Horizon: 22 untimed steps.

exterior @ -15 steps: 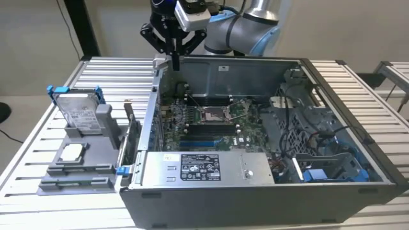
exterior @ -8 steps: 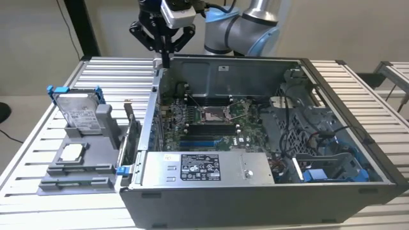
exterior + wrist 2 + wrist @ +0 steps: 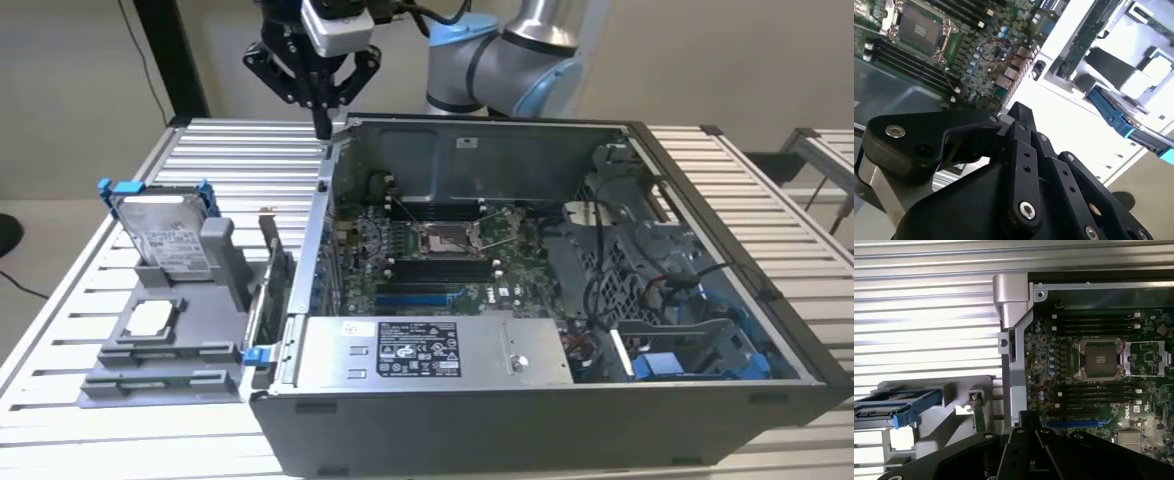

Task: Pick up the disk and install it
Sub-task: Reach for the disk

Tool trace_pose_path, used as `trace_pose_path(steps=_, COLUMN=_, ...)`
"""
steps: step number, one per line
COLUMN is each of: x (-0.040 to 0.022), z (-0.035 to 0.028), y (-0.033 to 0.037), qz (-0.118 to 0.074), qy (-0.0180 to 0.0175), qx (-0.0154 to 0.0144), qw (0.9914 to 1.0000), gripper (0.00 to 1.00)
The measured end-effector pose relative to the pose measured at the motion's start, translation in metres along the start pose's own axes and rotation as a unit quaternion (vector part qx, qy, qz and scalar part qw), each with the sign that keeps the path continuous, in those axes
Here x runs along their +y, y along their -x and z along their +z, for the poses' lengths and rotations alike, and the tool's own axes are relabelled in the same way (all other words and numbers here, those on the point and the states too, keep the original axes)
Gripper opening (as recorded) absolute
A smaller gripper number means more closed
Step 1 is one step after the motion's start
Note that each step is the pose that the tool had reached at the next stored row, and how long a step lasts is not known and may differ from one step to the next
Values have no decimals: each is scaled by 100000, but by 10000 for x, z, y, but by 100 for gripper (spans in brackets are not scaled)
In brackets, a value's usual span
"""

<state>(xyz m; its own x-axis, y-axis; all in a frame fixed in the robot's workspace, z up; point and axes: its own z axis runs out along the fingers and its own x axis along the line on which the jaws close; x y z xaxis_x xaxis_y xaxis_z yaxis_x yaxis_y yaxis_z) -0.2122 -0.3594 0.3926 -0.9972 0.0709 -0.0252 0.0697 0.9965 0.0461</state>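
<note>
The hand (image 3: 320, 120) hangs above a far corner of the open computer case (image 3: 467, 160). Its black fingers (image 3: 1021, 150) are drawn tight together to a single point with nothing between them, so it holds nothing. The tip sits just over the case wall on the exterior view's left, where that wall borders the slatted surface (image 3: 240, 150).

The disk (image 3: 160, 232) is well apart from the hand, lower down and off toward the exterior view's left. It stands on edge, leaning back a little, in a grey holder (image 3: 174, 345) on the surface beside the case. Its white label faces outward and its blue frame shows at the upper corners. In the first wrist view the disk (image 3: 904, 407) shows edge-on, as a blue strip in the holder beyond the case wall. Farther from the hand than the disk, a small silver chip (image 3: 151, 315) lies flat on the same holder.

Inside the case the green circuit board (image 3: 400, 265) lies below the hand, on the far side of the wall from the disk, with the square processor socket (image 3: 443, 238) near its middle. A grey box (image 3: 414, 350) with a black-and-white label lies along the near side of the case, toward the exterior view's left.
</note>
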Motion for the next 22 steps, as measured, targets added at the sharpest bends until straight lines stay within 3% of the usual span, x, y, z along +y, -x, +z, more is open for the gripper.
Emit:
trace_pose_path(steps=9, x=-7, z=-9, y=-332, qz=-34, qy=8, qx=-94, qw=100000, gripper=0)
trace_pose_path(steps=13, x=-13, z=-11, y=-418, qz=-625, qy=24, qx=-65, qw=99998, gripper=0)
trace_pose_path(steps=22, x=-41, z=-22, y=-824, qz=-651, qy=27, qx=-98, qw=99998, gripper=0)
